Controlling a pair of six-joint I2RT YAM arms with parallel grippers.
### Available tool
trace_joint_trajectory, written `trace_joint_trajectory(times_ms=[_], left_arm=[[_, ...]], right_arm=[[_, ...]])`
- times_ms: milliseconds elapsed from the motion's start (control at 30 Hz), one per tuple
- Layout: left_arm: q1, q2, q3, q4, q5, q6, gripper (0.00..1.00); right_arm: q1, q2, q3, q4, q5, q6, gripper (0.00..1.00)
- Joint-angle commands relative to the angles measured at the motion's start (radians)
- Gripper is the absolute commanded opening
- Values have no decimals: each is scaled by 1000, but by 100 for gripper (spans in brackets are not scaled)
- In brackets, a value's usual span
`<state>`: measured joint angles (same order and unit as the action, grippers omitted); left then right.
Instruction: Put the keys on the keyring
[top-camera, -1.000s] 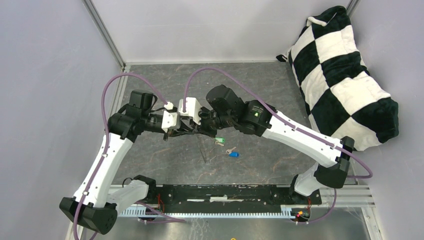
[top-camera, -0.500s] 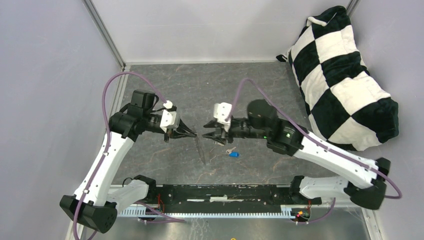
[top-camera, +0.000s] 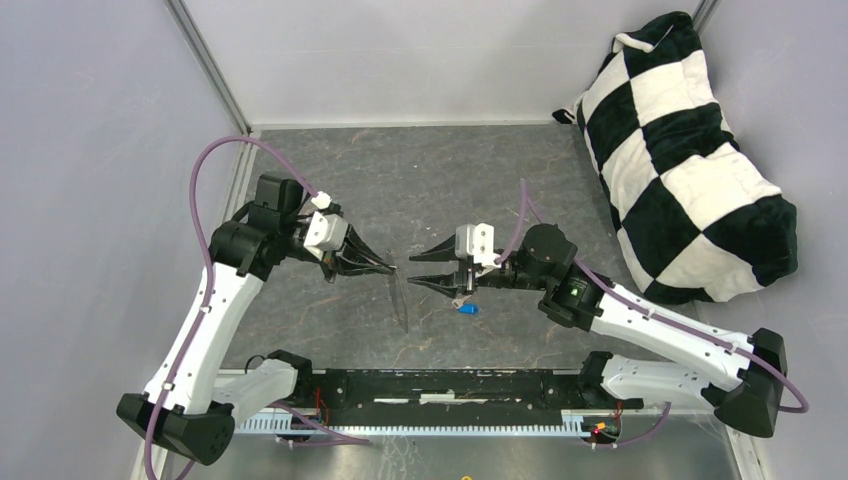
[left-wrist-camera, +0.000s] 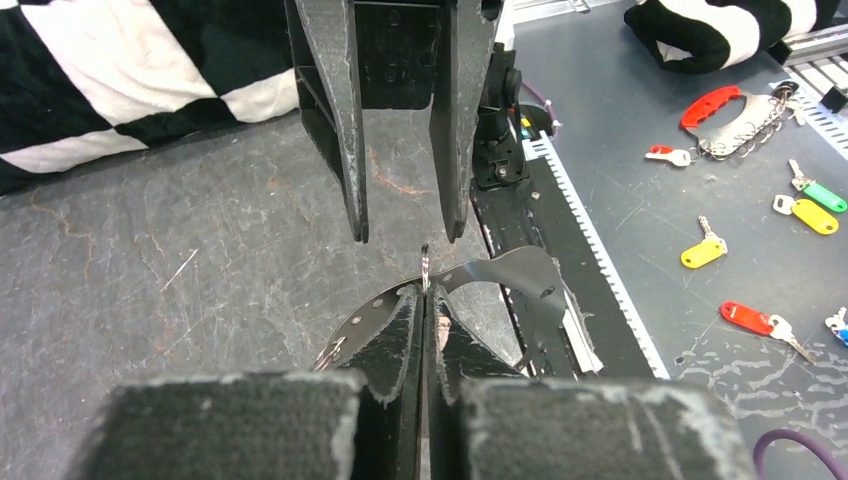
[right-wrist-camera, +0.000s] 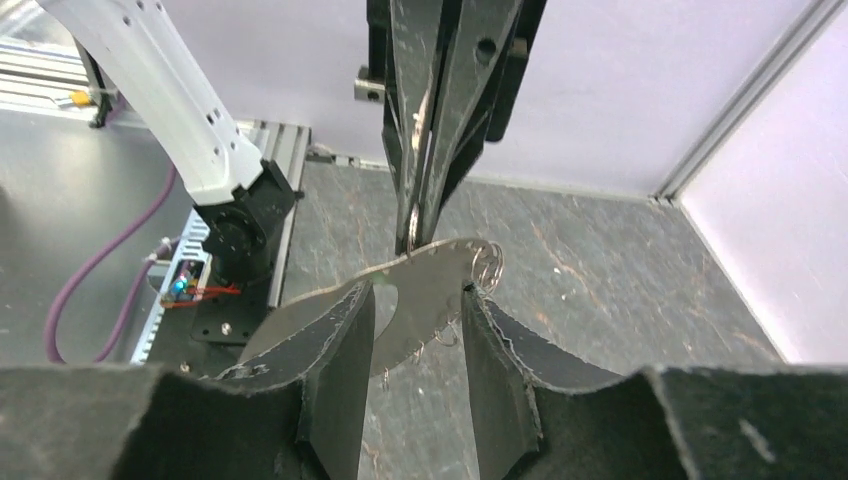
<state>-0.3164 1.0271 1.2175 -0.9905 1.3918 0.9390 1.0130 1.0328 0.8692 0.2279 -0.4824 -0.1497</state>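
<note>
Grey, cracked-looking table (top-camera: 500, 170) sits inside a white box, and one black-and-white pillow (top-camera: 690, 150) lies at 2 o'clock. Two arms meet near the middle. The left gripper (top-camera: 388, 268) is pinched tight on the keyring (left-wrist-camera: 500, 272), a thin shiny piece of metal. From above, it runs from the tips toward 6 o'clock. The right gripper (top-camera: 413, 270) faces it, just beside it, with its two fingers partly open and holding nothing. I can count one key (top-camera: 466, 308), with a blue head, on the table at 5 o'clock from the right gripper.
</note>
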Motion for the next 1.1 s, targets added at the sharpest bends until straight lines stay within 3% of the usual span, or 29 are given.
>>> trace_joint_trajectory(times_ms=[0, 533, 800, 967, 1067], left_arm=[[-4, -9, 28, 16, 72, -43, 2], [-5, -9, 36, 15, 72, -23, 2], [-6, -26, -5, 18, 24, 14, 3], [-6, -46, -46, 20, -78, 41, 35], [-6, -55, -63, 19, -153, 62, 39]], right_arm=[[-2, 17, 22, 154, -62, 60, 43], [-2, 87, 46, 176, -99, 137, 35], [-3, 87, 74, 122, -25, 144, 9], [-2, 101, 155, -85, 20, 104, 1], [-2, 119, 228, -257, 63, 54, 1]])
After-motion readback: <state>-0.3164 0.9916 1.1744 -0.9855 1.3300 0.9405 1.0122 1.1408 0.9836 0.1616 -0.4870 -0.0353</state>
